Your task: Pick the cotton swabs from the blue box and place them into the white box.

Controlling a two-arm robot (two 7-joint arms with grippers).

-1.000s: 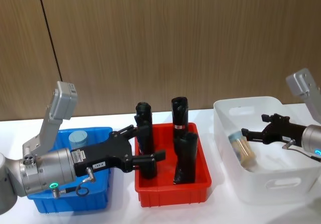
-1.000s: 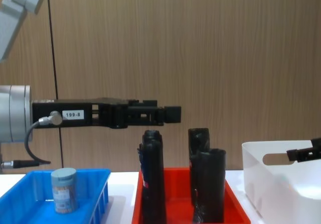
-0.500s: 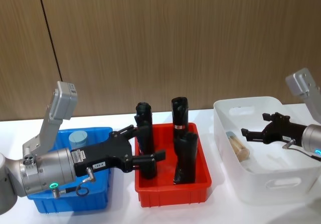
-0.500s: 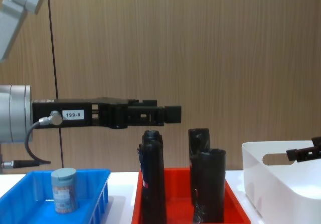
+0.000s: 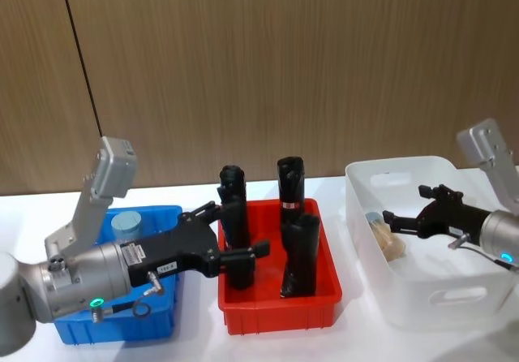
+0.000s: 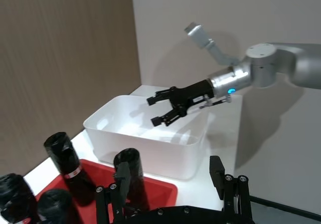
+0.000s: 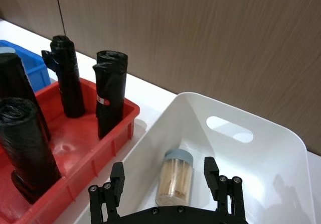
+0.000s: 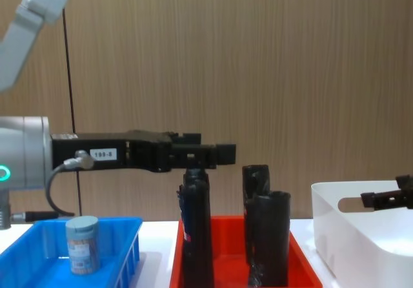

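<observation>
**One jar home, one to go**

Look to the right first. The right gripper [image 5: 404, 204] hangs over the white box [image 5: 422, 301], its jaws spread wide and holding nothing. Below it, on the floor of that box, the lying jar [image 5: 388, 240] of cotton swabs rests on its side, with tan swabs showing through the clear wall. That one counts as delivered.

Now the left side. The left gripper [image 5: 235, 230] is held out level over the near-left part of the red bin [image 5: 276, 309], about as high as the tops of the black rolls [image 5: 290, 185]. Its jaws are open too, and they carry nothing. The arm behind it crosses above the blue box [image 5: 166, 313]. At the back of that box the upright jar [image 5: 126, 224] stands with its grey-blue lid up, and nothing is touching it.

So I'd call this roughly the halfway mark, with one jar in the white box and one waiting in the blue. From the side I count just that single jar there. From above, though, the arm covers part of the box, so I can't swear nothing else sits under it.

What's left, as I read it, is for an open gripper to come down on the upright jar. Then it must be lifted and carried across the red bin and its rolls to the far end of the bench [image 5: 203, 342].
</observation>
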